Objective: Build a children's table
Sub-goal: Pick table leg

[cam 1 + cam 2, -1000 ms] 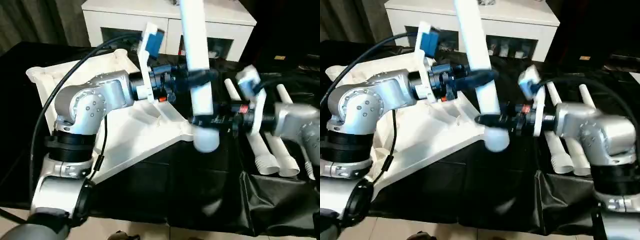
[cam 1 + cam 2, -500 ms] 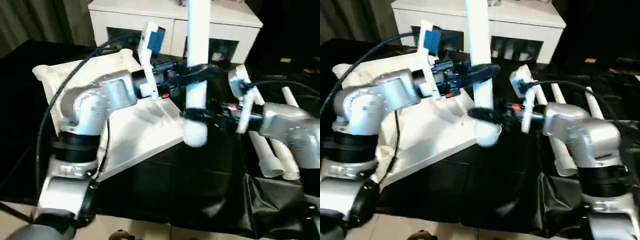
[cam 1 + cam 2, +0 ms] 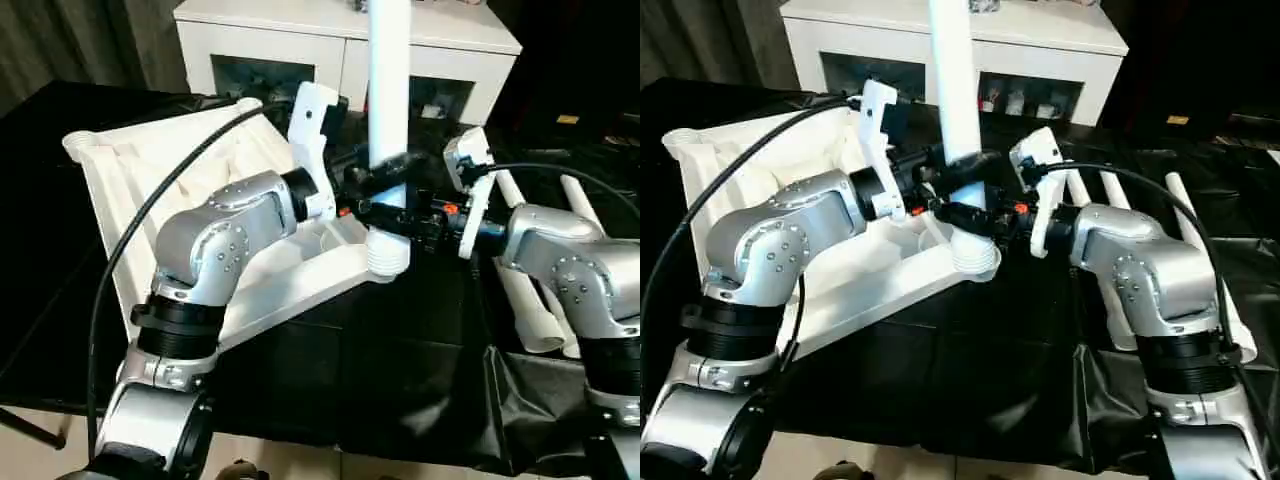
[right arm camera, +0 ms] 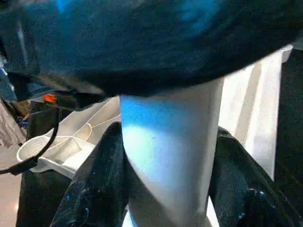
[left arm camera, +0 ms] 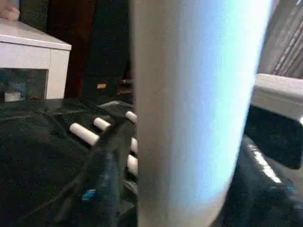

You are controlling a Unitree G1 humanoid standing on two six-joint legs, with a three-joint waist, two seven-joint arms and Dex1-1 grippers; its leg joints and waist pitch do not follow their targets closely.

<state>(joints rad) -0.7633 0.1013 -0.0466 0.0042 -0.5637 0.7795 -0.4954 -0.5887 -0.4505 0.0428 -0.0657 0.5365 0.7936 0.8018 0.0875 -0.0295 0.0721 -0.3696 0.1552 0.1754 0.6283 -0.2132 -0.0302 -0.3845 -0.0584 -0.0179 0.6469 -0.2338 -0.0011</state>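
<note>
Still upright since earlier: leg (image 3: 389, 110), clamped by left hand (image 3: 385, 176) and right hand (image 3: 400, 213), aligning with tabletop (image 3: 180, 170) socket.

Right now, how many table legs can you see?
4. One leg stands upright between the left gripper and right gripper, at the tabletop's near corner. Three spare legs lie on the black cloth on the robot's right, partly hidden by its arm.
</note>
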